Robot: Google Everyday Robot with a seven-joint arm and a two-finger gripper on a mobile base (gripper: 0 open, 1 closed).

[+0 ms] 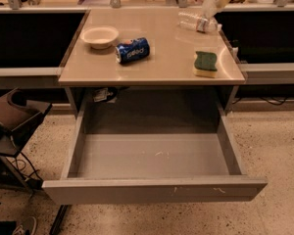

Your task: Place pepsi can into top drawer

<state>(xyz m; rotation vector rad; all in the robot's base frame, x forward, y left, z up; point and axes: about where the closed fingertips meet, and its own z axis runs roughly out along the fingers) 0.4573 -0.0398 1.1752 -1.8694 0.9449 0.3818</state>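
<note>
The pepsi can point(132, 50), blue with white lettering, lies on its side on the tan tabletop point(161, 70), left of centre. The top drawer point(154, 191) is pulled fully open below the table, and its grey inside is bare. My gripper point(211, 10) is a cream-coloured piece reaching down from the top edge of the view. It is over the back right of the table, high above the tabletop, and well to the right of the can and apart from it.
A cream bowl point(100, 35) stands just left of the can. A clear plastic bottle point(196, 21) lies at the back right. A green-and-yellow sponge point(206, 63) sits near the right edge. A dark chair point(14, 119) stands on the floor at the left.
</note>
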